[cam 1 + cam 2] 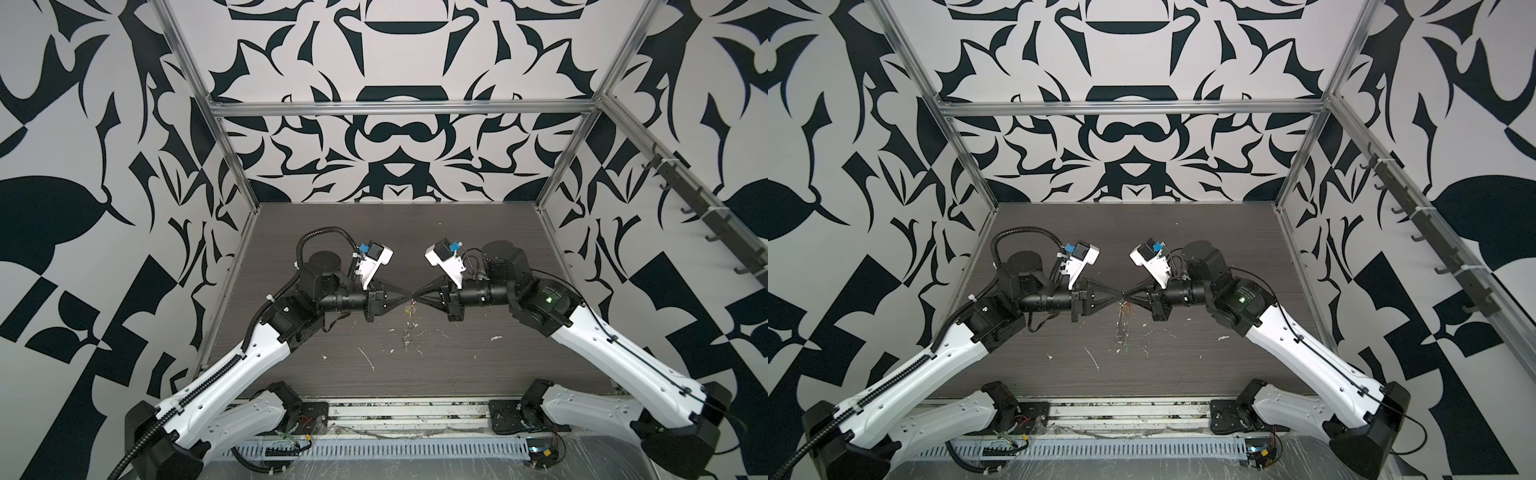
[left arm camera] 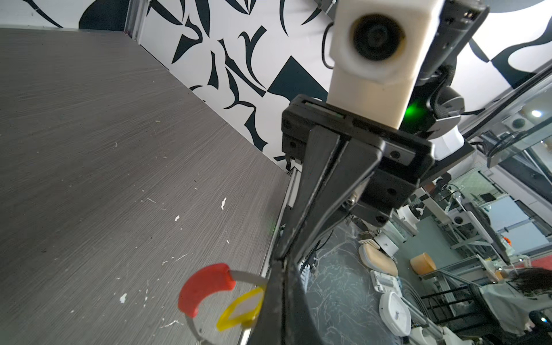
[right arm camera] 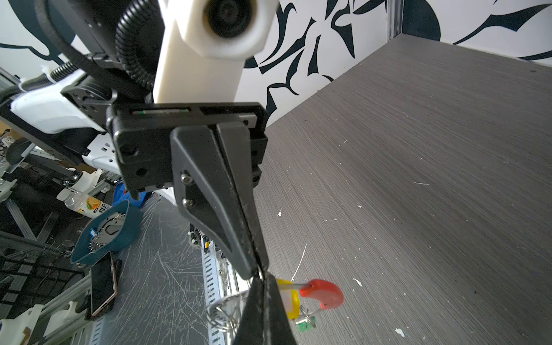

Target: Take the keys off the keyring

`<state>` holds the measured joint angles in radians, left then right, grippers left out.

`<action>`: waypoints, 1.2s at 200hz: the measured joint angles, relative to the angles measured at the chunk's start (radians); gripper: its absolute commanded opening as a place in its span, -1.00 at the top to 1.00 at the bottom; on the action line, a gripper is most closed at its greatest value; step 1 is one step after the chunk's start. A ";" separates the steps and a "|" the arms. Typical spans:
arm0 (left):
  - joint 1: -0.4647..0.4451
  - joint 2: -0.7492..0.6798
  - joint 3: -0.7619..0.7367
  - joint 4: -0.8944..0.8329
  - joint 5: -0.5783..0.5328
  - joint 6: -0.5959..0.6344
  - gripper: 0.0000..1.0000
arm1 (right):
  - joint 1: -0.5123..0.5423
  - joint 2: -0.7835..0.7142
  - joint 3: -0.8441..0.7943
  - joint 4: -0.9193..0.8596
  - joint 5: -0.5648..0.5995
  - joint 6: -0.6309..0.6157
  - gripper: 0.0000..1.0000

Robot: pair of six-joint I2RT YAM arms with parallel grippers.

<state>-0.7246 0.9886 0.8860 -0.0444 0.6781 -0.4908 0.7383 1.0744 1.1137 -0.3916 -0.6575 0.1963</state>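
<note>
Both grippers meet tip to tip above the middle of the table in both top views. My left gripper is shut on the keyring's silver wire beside the red sleeve. My right gripper is shut on the same keyring, which hangs below the tips. The yellow-headed key hangs on the wire against the fingers. The green-headed key dangles lower. Small metal rings bunch on the far arc. The exact pinch spots are hidden.
The dark grey table carries scattered white flecks. Aluminium frame posts and patterned walls close off the back and both sides. A slotted cable duct runs along the front edge.
</note>
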 measured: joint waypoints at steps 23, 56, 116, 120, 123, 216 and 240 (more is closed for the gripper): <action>0.000 -0.008 -0.009 0.029 -0.012 -0.011 1.00 | -0.002 -0.010 -0.009 0.026 0.009 0.017 0.60; -0.012 -0.059 -0.061 0.111 -0.093 -0.021 1.00 | -0.001 -0.077 -0.088 0.158 0.042 0.075 0.31; -0.050 -0.205 -0.237 0.385 -0.268 -0.022 1.00 | 0.002 -0.204 -0.316 0.524 0.150 0.211 0.23; -0.051 -0.209 -0.241 0.402 -0.276 -0.022 1.00 | 0.002 -0.202 -0.321 0.541 0.152 0.220 0.23; -0.051 -0.209 -0.243 0.412 -0.280 -0.023 1.00 | 0.002 -0.199 -0.324 0.552 0.156 0.224 0.23; -0.055 -0.161 -0.272 0.644 -0.316 -0.061 1.00 | 0.002 -0.110 -0.333 0.842 0.129 0.359 0.21; -0.055 -0.158 -0.272 0.655 -0.316 -0.065 1.00 | 0.002 -0.100 -0.334 0.871 0.108 0.382 0.19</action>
<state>-0.7795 0.8307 0.6144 0.6102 0.3622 -0.5556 0.7403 0.9749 0.7799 0.4793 -0.5495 0.5781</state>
